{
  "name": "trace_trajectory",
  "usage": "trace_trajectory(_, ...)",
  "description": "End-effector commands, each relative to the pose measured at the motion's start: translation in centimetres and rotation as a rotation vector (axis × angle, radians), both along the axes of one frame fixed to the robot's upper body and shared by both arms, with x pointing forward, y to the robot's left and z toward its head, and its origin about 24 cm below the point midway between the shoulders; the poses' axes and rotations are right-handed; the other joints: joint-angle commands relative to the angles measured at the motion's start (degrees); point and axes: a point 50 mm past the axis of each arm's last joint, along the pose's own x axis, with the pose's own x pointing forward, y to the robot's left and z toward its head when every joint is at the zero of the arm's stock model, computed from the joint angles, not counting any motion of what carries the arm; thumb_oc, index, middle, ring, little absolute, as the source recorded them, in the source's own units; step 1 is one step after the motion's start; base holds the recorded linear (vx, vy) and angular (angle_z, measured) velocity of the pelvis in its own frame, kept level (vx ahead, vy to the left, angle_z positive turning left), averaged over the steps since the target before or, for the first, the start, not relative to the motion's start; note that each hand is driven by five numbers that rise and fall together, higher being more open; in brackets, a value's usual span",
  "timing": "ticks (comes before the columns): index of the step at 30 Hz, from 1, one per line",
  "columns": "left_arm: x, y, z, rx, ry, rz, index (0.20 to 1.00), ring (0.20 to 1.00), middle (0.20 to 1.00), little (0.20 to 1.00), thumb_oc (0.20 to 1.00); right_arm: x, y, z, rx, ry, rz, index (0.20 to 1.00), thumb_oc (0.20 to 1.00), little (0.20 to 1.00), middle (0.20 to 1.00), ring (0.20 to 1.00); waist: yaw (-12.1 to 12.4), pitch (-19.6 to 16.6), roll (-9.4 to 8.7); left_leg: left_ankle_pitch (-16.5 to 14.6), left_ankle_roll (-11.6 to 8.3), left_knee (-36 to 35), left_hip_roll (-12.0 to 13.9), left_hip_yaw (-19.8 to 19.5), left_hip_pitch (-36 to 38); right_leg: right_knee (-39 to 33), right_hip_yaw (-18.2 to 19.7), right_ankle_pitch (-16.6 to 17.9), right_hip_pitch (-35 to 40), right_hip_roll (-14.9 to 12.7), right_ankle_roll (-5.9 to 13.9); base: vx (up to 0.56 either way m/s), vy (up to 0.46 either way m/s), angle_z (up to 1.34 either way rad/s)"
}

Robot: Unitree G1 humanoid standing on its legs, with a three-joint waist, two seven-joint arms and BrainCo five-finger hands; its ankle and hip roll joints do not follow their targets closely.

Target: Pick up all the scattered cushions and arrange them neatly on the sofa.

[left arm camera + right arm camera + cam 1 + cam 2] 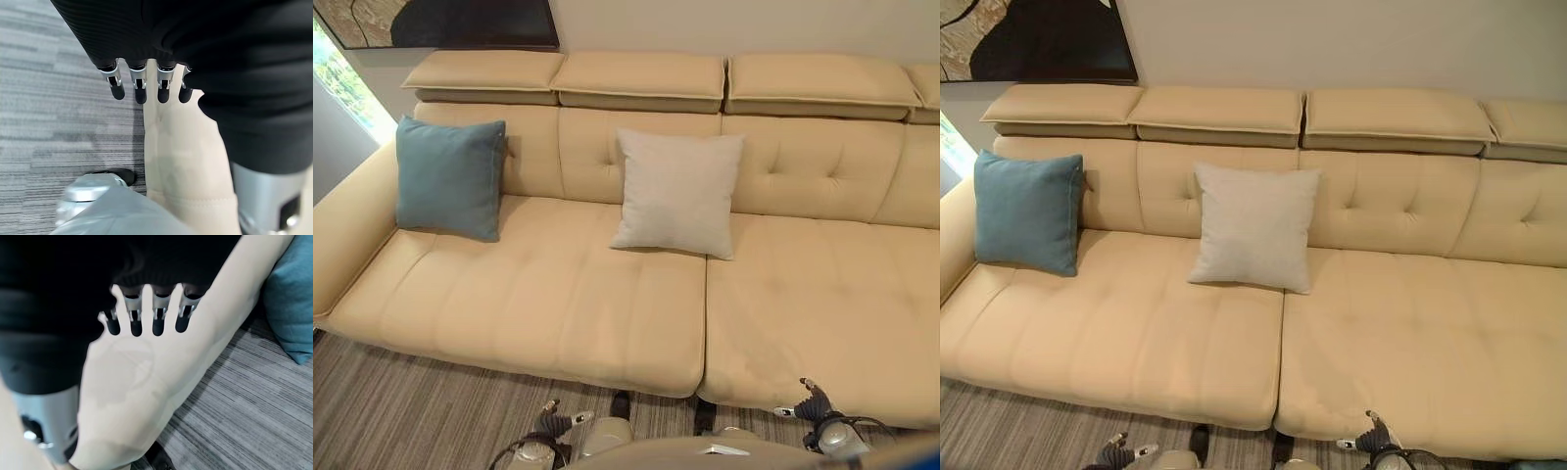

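Both hands hang low at the front edge of the sofa (pixel 558 323), holding nothing. Left hand (pixel 551 423) sits over the striped grey carpet (pixel 401 411) just before the seat, its fingers (pixel 140 87) straight and slightly apart in its wrist view, dark tips pointing out over the carpet and the cream seat edge. Right hand (pixel 813 399) is beside the front of the right seat section, its fingers (pixel 157 319) likewise straight and spread, empty.

On the seat, a teal cushion (pixel 449 177) stands upright at the left end, leaning against the backrest next to the armrest. A pale grey cushion (pixel 676 192) stands upright near the middle, leaning on the backrest where the two seat sections meet. In the right wrist view, another teal cushion (pixel 292 303) shows beside the sofa's edge over the carpet. A dark framed picture (pixel 450 22) hangs on the wall above the left end.
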Motion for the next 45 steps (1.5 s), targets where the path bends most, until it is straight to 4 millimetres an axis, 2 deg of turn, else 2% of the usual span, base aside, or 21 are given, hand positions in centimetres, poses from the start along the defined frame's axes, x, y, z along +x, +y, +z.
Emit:
trace_trajectory(1,1.8,0.7,0.6,0.020,-0.046,-0.012,1.000,1.000,1.000,1.000,1.000,2.6,-0.2,0.9,-0.009,-0.058,0.005,1.000,1.000,1.000,1.000,1.000,-0.2,0.9,-0.39,-5.7,2.32,-1.7,-0.9,-2.9,5.2,3.4,3.5,-7.2,3.0,0.7,6.26,-0.06,0.139,-0.20)
trace_trajectory(4,2.4,0.3,0.6,0.026,-0.040,-0.047,1.000,1.000,1.000,1.000,1.000,3.0,-0.3,1.0,-0.018,-0.057,-0.017,1.000,1.000,1.000,1.000,1.000,-1.6,0.3,0.00,-7.7,4.07,-6.0,-2.0,-2.8,7.4,5.5,5.1,-4.9,-0.7,-1.0,7.62,-0.13,0.221,-0.07)
trace_trajectory(6,2.4,0.2,0.5,0.042,-0.024,-0.075,1.000,1.000,1.000,1.000,1.000,3.4,0.1,1.0,-0.023,-0.049,-0.010,1.000,1.000,1.000,1.000,1.000,-1.9,0.8,-0.12,-7.0,5.39,-8.6,-4.1,-2.8,7.5,5.8,6.9,-1.6,-4.6,-2.5,9.49,-0.28,0.331,-0.58)
trace_trajectory(10,2.6,0.6,0.6,0.076,-0.006,-0.122,1.000,1.000,1.000,1.000,1.000,3.7,1.1,0.8,-0.034,-0.026,0.048,1.000,1.000,1.000,1.000,1.000,-1.4,2.7,-0.34,-5.7,6.36,-9.2,-5.1,-0.6,5.7,6.7,6.7,0.7,-8.4,-4.4,11.51,-0.24,0.172,-0.63)
trace_trajectory(11,2.8,0.9,0.7,0.085,-0.003,-0.126,1.000,1.000,1.000,1.000,1.000,3.8,1.2,0.8,-0.033,-0.024,0.052,1.000,1.000,1.000,1.000,1.000,-0.8,3.3,-0.35,-5.5,6.73,-8.7,-5.0,0.2,5.0,7.8,5.4,-0.3,-8.6,-4.6,11.41,-0.27,0.087,-0.91)
trace_trajectory(13,2.6,1.5,0.7,0.101,0.010,-0.109,1.000,1.000,1.000,1.000,1.000,3.5,1.4,0.5,-0.033,-0.004,0.061,1.000,1.000,1.000,1.000,1.000,0.9,3.8,0.05,-4.5,7.54,-8.8,-4.5,2.6,4.4,12.2,-0.6,-3.4,-6.9,-5.8,9.96,-0.27,0.098,-1.00)
trace_trajectory(16,1.7,1.9,0.5,0.107,0.040,-0.097,1.000,1.000,1.000,1.000,1.000,2.8,1.3,0.2,-0.033,0.020,0.054,1.000,1.000,1.000,1.000,1.000,2.8,2.5,0.02,-3.3,8.38,-9.7,-4.1,5.0,4.1,16.5,-3.3,-7.6,-3.2,-5.2,9.00,-0.18,0.028,-0.98)
trace_trajectory(19,1.6,2.1,0.6,0.110,0.034,-0.082,1.000,1.000,1.000,1.000,1.000,3.0,1.4,0.3,-0.029,0.006,0.031,1.000,1.000,1.000,1.000,1.000,5.2,0.6,-0.71,-2.2,8.14,-9.8,-3.7,8.6,1.9,14.3,-5.6,-9.9,2.2,-4.4,9.30,-0.15,-0.077,-0.91)
trace_trajectory(24,2.8,1.1,0.8,0.097,-0.007,-0.105,1.000,1.000,1.000,1.000,1.000,4.1,1.6,0.7,-0.022,-0.042,0.001,1.000,1.000,1.000,1.000,1.000,4.4,0.7,-0.66,-1.3,6.62,-9.1,-2.7,9.5,0.9,8.7,-3.1,-9.9,3.0,-2.2,8.67,-0.07,-0.143,-0.54)
trace_trajectory(25,3.9,0.3,0.9,0.087,-0.031,-0.138,1.000,1.000,1.000,1.000,1.000,4.0,1.5,0.8,-0.006,-0.066,-0.056,1.000,1.000,1.000,1.000,1.000,2.8,1.6,-0.65,-1.4,4.72,-5.2,-2.0,9.8,-0.7,5.0,-2.6,-9.3,4.5,-1.4,8.01,-0.08,-0.131,-0.11)
trace_trajectory(28,4.5,-0.6,0.9,0.067,-0.048,-0.159,1.000,1.000,1.000,1.000,1.000,3.5,1.6,0.5,-0.006,-0.050,-0.077,1.000,1.000,1.000,1.000,1.000,2.5,2.7,-0.64,-2.2,3.66,-0.6,-1.3,8.6,-2.0,2.6,-2.1,-8.6,6.0,-1.0,7.38,-0.05,-0.066,0.20)
trace_trajectory(29,4.6,-0.9,0.9,0.062,-0.052,-0.164,1.000,1.000,1.000,1.000,1.000,3.4,1.7,0.4,-0.006,-0.045,-0.076,1.000,1.000,1.000,1.000,1.000,2.7,2.9,-0.63,-2.5,3.50,-0.1,-1.5,6.8,-2.1,2.1,-1.5,-8.3,6.1,-0.9,7.35,-0.04,0.044,-0.13)
trace_trajectory(30,4.8,-1.5,0.9,0.053,-0.060,-0.171,1.000,1.000,1.000,1.000,1.000,3.5,2.1,0.3,-0.003,-0.048,-0.074,1.000,1.000,1.000,1.000,1.000,3.8,3.1,-0.62,-2.8,3.29,-0.9,-3.3,0.1,-2.4,1.6,0.5,-7.3,5.6,-0.7,7.50,-0.03,0.069,-0.45)
trace_trajectory(32,4.9,-2.1,0.8,0.048,-0.054,-0.185,1.000,1.000,1.000,1.000,1.000,4.0,2.6,0.4,-0.001,-0.055,-0.054,1.000,1.000,1.000,1.000,1.000,4.4,2.9,-0.06,-2.2,4.04,-4.4,-5.5,-6.9,-2.9,1.2,3.9,-6.0,4.3,-0.3,8.31,-0.03,0.135,-1.11)
trace_trajectory(36,4.9,-2.5,0.7,0.055,-0.042,-0.212,1.000,1.000,1.000,1.000,1.000,5.2,3.6,0.8,0.002,-0.083,-0.013,1.000,1.000,1.000,1.000,1.000,3.3,2.7,1.11,-1.3,5.14,-8.1,-4.5,-4.5,-1.3,1.7,6.4,-4.1,0.7,-1.2,9.58,-0.06,0.242,-1.19)
trace_trajectory(37,5.2,-2.4,0.8,0.072,-0.047,-0.246,1.000,1.000,1.000,1.000,1.000,5.8,4.9,0.8,0.021,-0.101,0.027,1.000,1.000,1.000,1.000,1.000,2.9,2.8,1.09,-0.8,5.91,-9.8,-4.3,-1.6,-0.3,3.3,7.8,-3.5,-1.7,-2.0,10.47,-0.05,0.273,-0.71)
trace_trajectory(39,5.4,-2.3,0.9,0.084,-0.051,-0.266,1.000,1.000,1.000,1.000,1.000,6.0,5.3,0.9,0.025,-0.106,0.041,1.000,1.000,1.000,1.000,1.000,2.8,3.2,1.07,-0.6,6.26,-10.4,-4.2,-0.6,0.1,5.0,8.4,-3.8,-2.8,-2.1,10.50,-0.09,0.201,-1.50)
trace_trajectory(41,5.7,-1.7,1.1,0.117,-0.050,-0.276,1.000,1.000,1.000,1.000,1.000,6.2,6.6,0.9,0.044,-0.124,0.070,1.000,1.000,1.000,1.000,1.000,3.2,4.5,1.72,0.0,7.10,-12.2,-2.9,3.2,1.6,10.3,1.5,-4.0,-5.4,-4.2,11.06,-0.15,0.158,-1.03)
trace_trajectory(42,5.7,-1.7,1.1,0.117,-0.050,-0.276,1.000,1.000,1.000,1.000,1.000,6.2,6.6,0.9,0.044,-0.124,0.070,1.000,1.000,1.000,1.000,1.000,3.1,4.6,1.73,0.0,7.10,-12.3,-3.0,3.2,1.7,10.3,1.4,-4.1,-5.3,-4.2,11.07,-0.07,0.057,-1.53)
trace_trajectory(43,4.9,-1.6,0.8,0.119,-0.027,-0.288,1.000,1.000,1.000,1.000,1.000,5.9,5.9,0.8,0.018,-0.119,0.069,1.000,1.000,1.000,1.000,1.000,4.0,4.4,2.02,0.1,7.12,-12.8,-2.6,4.7,2.5,11.2,-5.3,-4.5,-4.6,-5.8,10.58,-0.05,0.040,-1.54)
trace_trajectory(45,4.3,-1.6,0.6,0.111,-0.017,-0.279,1.000,1.000,1.000,1.000,1.000,5.4,5.7,0.5,0.017,-0.085,0.058,1.000,1.000,1.000,1.000,1.000,4.7,4.0,1.97,0.4,7.43,-13.7,-2.1,7.0,3.4,13.3,-9.8,-5.4,-3.4,-6.6,10.12,-0.06,0.016,-0.60)
